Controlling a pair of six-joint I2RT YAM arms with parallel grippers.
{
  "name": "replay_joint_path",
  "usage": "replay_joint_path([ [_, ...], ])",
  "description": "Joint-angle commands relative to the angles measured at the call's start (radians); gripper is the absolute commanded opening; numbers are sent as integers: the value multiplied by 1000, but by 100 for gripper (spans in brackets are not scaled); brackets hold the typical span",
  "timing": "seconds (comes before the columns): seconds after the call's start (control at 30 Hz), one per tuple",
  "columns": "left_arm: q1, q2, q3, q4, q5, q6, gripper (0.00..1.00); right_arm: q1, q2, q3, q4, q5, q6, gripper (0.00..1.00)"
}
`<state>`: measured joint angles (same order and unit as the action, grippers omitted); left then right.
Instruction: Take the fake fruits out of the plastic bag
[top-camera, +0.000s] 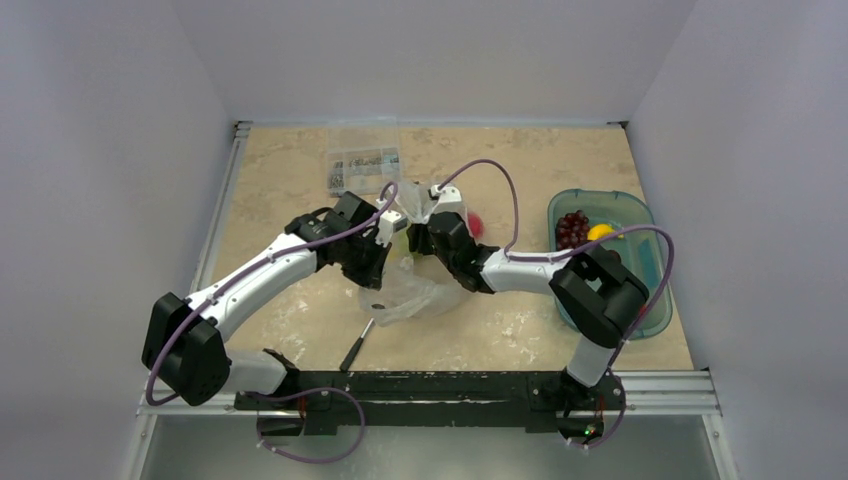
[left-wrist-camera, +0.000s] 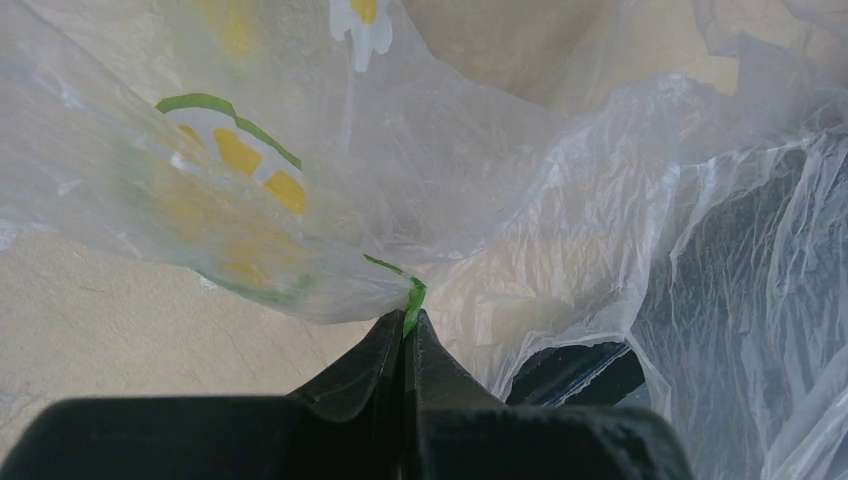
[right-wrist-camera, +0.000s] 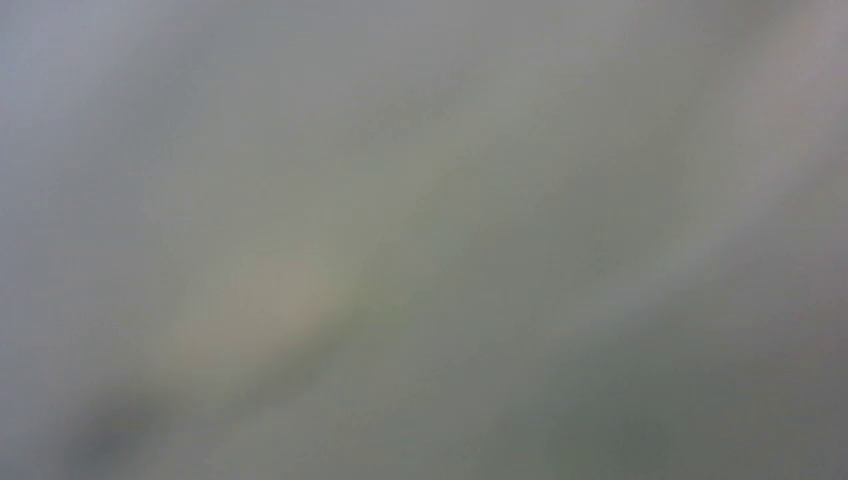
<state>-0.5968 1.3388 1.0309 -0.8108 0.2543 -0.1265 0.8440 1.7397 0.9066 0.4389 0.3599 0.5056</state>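
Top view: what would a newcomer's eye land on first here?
Mid-table sits the crinkly bag, with the left gripper clamped shut on its green-edged film. At the right edge, a teal bin holds purple grapes and a yellow fruit.

Two arms, same build. Left arm (top-camera: 258, 275): white tube links, chunky black joint housings, the biggest black block at the elbow. Right arm (top-camera: 520, 269): same white links, same black housings, big black elbow block too. A purple cable (top-camera: 514, 210) runs along each arm in loose loops, with more purple loops under the bases. Both bases are bolted to a black plate (top-camera: 420, 385) on a silver rail (top-camera: 660, 385). There are small white parts at the wrists. Left pincer (left-wrist-camera: 408, 322): two matte black fingers (left-wrist-camera: 360, 372), wedge-shaped, tapering to thin tips, with a broad black body behind. Right wrist view: all blur.
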Motion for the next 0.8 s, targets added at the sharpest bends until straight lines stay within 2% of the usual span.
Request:
replay_joint_path([
  [0.0, -3, 3, 37, 4, 10, 17, 0, 0, 26, 53, 42, 77, 9, 46],
  [0.27, -3, 8, 37, 4, 13, 16, 0, -6, 79, 76, 45, 52, -18, 51],
  [0.57, -4, 16, 38, 2, 23, 16, 0, -8, 172, 90, 71, -6, -15, 72],
  [0.77, -4, 19, 37, 1, 23, 16, 0, -12, 185, 111, 53, -6, -17, 73],
])
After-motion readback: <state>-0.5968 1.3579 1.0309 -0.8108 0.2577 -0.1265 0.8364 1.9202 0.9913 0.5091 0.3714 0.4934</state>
